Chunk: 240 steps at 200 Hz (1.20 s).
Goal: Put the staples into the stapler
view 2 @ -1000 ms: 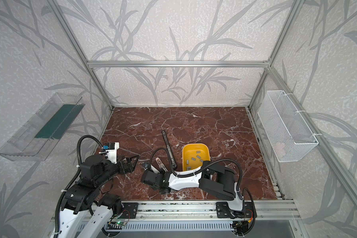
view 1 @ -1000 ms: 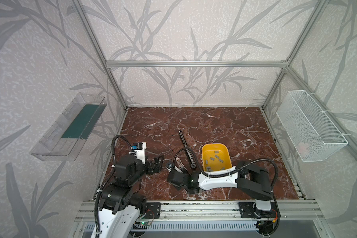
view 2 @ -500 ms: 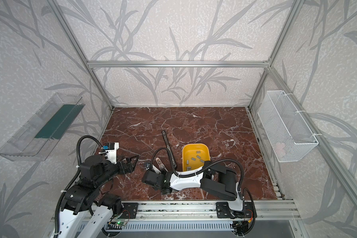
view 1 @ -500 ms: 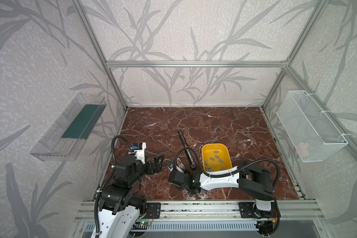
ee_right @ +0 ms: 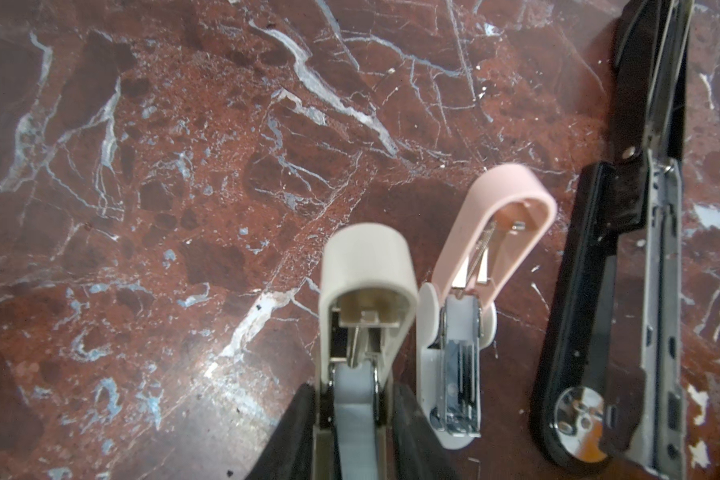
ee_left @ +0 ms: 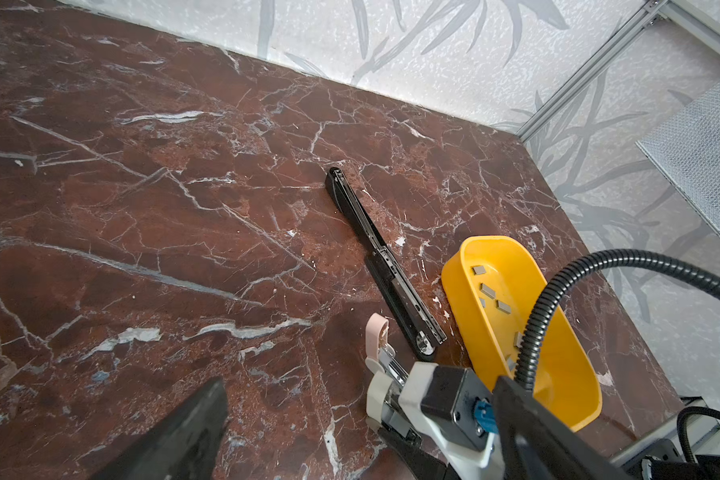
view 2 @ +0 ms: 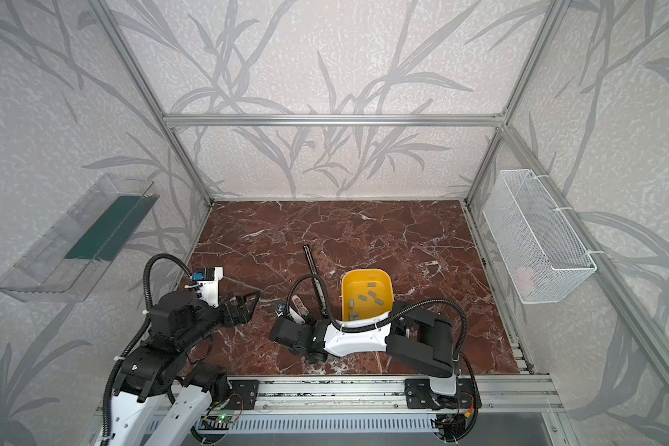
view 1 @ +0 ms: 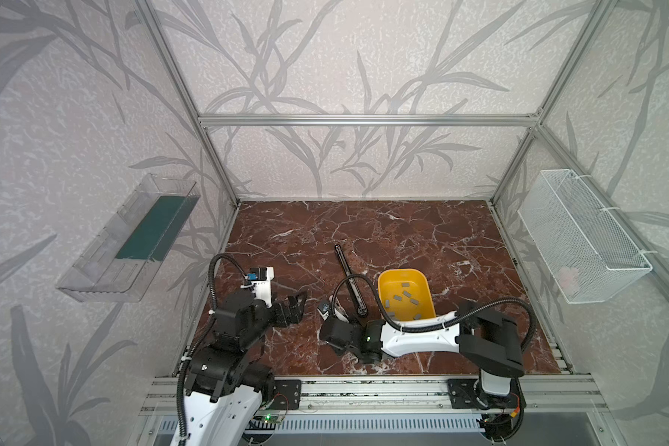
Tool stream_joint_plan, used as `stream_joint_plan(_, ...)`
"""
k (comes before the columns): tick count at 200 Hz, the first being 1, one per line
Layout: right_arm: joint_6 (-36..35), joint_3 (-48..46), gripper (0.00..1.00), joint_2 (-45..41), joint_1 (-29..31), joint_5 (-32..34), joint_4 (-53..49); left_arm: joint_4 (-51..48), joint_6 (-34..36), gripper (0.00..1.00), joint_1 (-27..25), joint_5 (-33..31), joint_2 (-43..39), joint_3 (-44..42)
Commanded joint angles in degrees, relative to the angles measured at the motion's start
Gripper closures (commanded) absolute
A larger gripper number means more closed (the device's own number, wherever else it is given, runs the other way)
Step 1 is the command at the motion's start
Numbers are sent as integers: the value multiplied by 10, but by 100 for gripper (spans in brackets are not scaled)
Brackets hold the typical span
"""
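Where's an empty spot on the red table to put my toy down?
Bare: the whole back of the table, behind the black stapler and yellow tray, and the strip right of the tray. Crowded: front middle, where the right fingers hold the cream stapler beside the pink stapler.

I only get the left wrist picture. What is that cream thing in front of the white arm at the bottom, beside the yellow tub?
Observer: A small cream stapler, hinged open. In the right wrist view the right gripper has its fingers against both sides of it.
Operator: Is the pink thing next to it a stapler too?
Observer: Yes. The pink stapler lies beside it, also hinged open, with its metal insides showing.
Operator: Is my own arm holding anything?
Observer: No. In a top view the left gripper is open and empty, left of both staplers.
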Motion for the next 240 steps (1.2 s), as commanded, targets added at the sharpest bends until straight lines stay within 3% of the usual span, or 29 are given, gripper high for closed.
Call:
stream_joint_plan(1,5,-3,63,-16,0,-1,5,-5,-6,1,-3,-7,-6,-2)
stream_joint_plan(20,7,-3,55,-15,-2,-6,3,-5,-6,1,-3,-7,-7,-2)
stream_joint_plan(34,8,-5,55,-17,-4,-6,4,-5,-6,1,-3,-7,-7,-2)
stream_joint_plan(113,39,-20,71,-25,-7,10,-14,-5,-6,1,-4,-7,-8,-2)
stream_joint_plan(240,78,-31,70,-14,-13,-19,-27,-5,-6,1,-4,-7,-9,-2)
